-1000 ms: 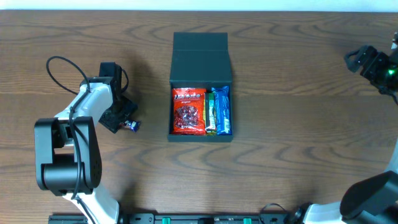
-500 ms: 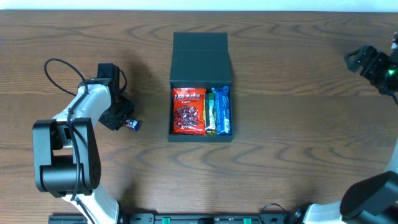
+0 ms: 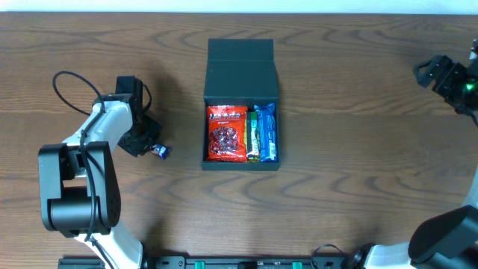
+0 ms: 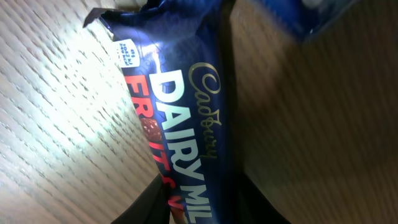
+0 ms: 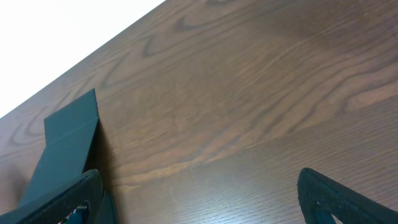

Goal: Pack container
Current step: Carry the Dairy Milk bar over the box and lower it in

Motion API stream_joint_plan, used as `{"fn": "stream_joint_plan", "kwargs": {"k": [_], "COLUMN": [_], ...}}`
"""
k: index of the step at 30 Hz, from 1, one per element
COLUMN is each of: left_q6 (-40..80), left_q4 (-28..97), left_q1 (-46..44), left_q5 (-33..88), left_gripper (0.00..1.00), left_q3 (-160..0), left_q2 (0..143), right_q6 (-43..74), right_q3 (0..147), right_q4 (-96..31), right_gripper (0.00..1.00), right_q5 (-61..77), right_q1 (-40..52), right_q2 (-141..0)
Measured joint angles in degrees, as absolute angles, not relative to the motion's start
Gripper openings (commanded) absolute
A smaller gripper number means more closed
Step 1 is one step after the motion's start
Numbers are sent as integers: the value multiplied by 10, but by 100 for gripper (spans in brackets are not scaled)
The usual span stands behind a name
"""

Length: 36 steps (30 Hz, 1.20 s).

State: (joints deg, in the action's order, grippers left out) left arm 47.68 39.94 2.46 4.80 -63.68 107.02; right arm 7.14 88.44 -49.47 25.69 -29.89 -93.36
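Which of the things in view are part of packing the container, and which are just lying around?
Job: container; red snack packet, green bar, blue bar inside it; Cadbury Dairy Milk bar on table; left gripper at it.
Idle: right gripper, open, off to the side.

Dark wood-grain table [image 3: 358, 187] under the open container [image 3: 241, 71] and, seemingly flat on it, a Cadbury bar [image 4: 186, 112]

Overhead looks straight down on the whole bench [image 3: 358, 187]. Left wrist sits very close over a chocolate bar [image 4: 186, 124], which fills the frame. Right wrist looks obliquely across the bench, sharing the container [image 5: 67, 144], lower left, with overhead.
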Motion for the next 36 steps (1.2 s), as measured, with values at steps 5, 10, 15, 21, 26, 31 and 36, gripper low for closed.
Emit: {"fn": "stream_joint_plan", "kwargs": {"k": [5, 10, 15, 21, 26, 31, 36], "left_q6": [475, 449, 362, 192, 94, 39, 18], "left_q4": [403, 404, 399, 393, 411, 439, 484], "left_q1": [14, -12, -81, -206, -251, -265, -267], "left_q5": [55, 47, 31, 27, 34, 76, 113], "left_gripper": [6, 6, 6, 6, 6, 6, 6], "left_q3": [-642, -676, -743, -824, -830, -830, -830], "left_q2": [1050, 988, 944, 943, 943, 944, 971], "right_q6": [71, 72, 72, 71, 71, 71, 69], "right_q3": [884, 884, 884, 884, 884, 884, 884], "right_q4": [-495, -495, -495, -495, -496, -499, -499], "right_gripper": [99, 99, 100, 99, 99, 99, 99], "right_q5": [257, 257, 257, 257, 257, 257, 257], "right_q1": [-299, -299, -299, -299, -299, -299, -299], "right_q2": [-934, -934, -934, -934, -934, -934, -934]}}
